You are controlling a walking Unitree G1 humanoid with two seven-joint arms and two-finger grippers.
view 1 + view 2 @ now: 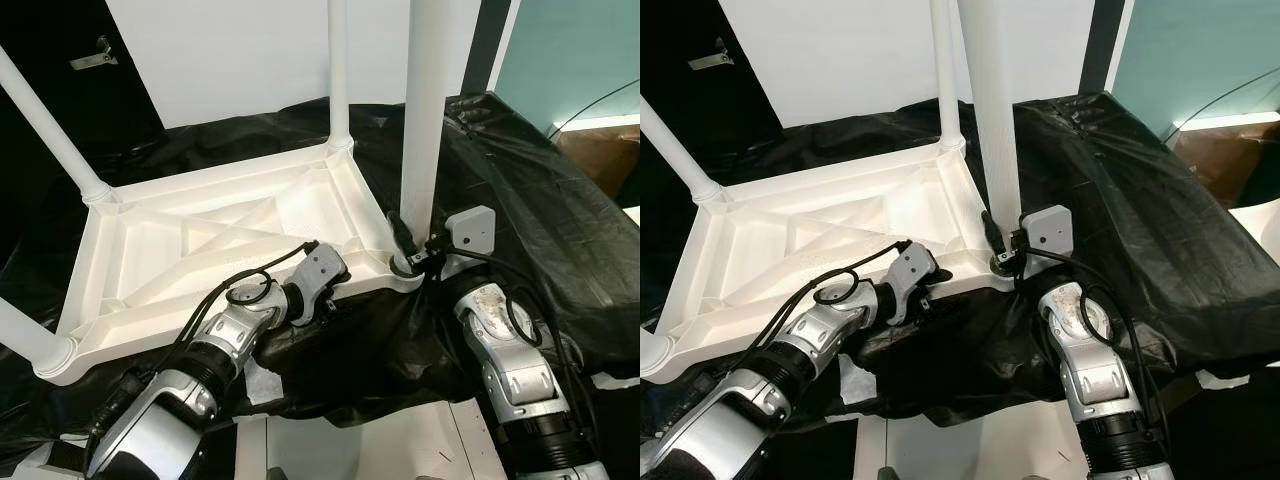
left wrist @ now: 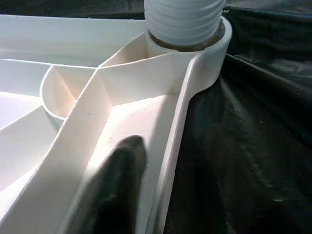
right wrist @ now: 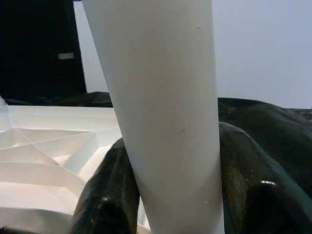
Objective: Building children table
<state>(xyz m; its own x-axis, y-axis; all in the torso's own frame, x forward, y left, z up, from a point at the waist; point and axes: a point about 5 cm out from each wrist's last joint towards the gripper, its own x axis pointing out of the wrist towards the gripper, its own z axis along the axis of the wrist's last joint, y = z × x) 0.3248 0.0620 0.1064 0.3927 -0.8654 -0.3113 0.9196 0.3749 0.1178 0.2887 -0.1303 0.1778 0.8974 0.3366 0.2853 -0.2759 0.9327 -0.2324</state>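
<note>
- Nearest me are my two silver arms, ribbed metal with black cables looped over the wrists
- My right gripper [image 1: 405,250] has its two glossy black fingers [image 3: 105,195] closed round the foot of a smooth white table leg [image 1: 420,120], one finger on each side, where the leg meets the corner socket [image 2: 214,53]
- In the left wrist view that leg's end shows coarse screw ridges sitting in the round socket
- My left gripper [image 1: 335,290] sits at the near rim of the tabletop [image 1: 200,240]; one black finger [image 2: 117,190] lies inside a rib channel, and I cannot tell how far the fingers are parted
- The tabletop is matt white moulded plastic, upside down, its underside braced by thin diagonal ribs
- It lies on crinkled black plastic sheeting [image 1: 540,210] draped over the bench
- Three more round white legs [image 1: 338,70] stand in the other corners
</note>
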